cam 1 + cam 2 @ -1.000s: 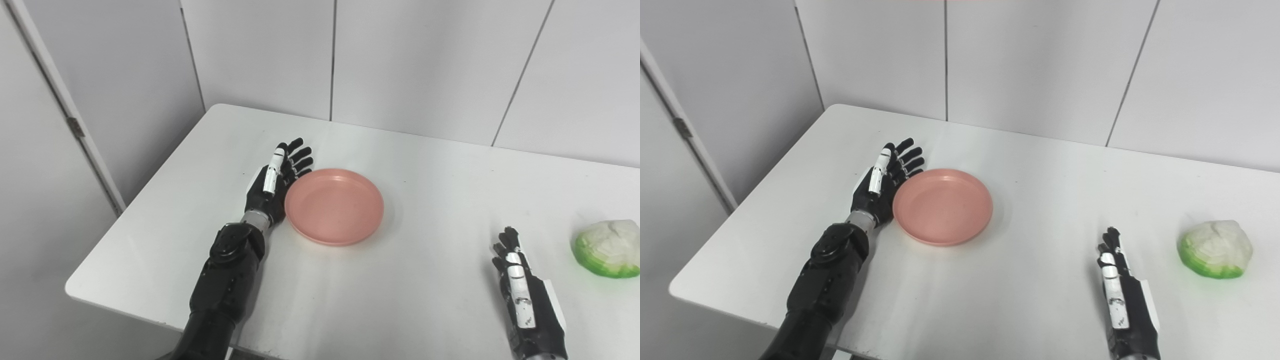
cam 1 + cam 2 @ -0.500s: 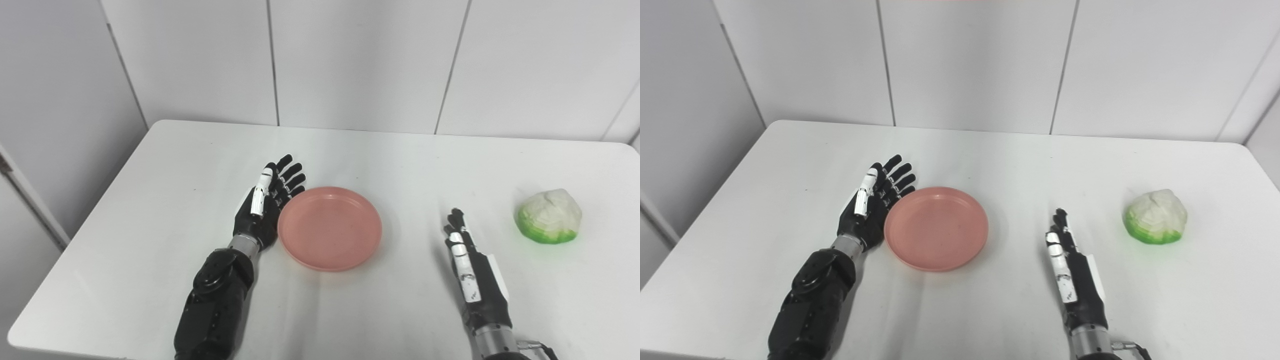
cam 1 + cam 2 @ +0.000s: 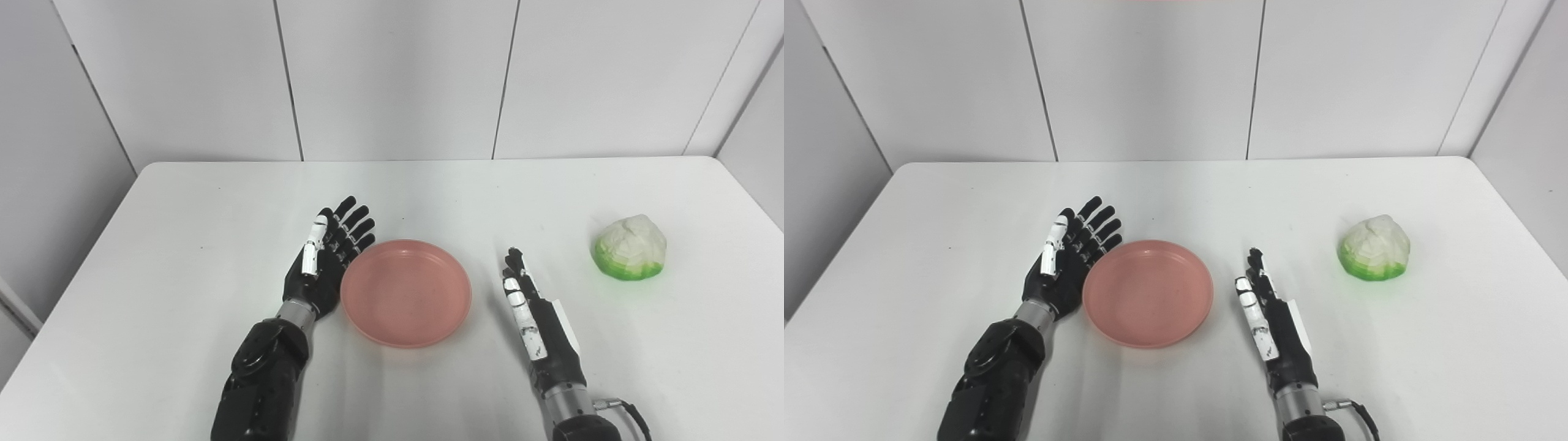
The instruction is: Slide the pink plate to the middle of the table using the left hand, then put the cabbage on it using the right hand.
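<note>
Pink plate [image 3: 406,293] between two splayed, empty hands.

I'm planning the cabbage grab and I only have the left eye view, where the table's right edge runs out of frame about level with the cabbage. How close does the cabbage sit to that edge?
Observer: The right eye view shows that edge of the table off to the right of the cabbage. The cabbage sits well apart from it, with a strip of white surface between them.
Operator: Is anything lying on that strip that the fingers of the right hand could knock when they reach around the cabbage?
Observer: No. In the right eye view, only bare tabletop shows from the cabbage out to the edge.
</note>
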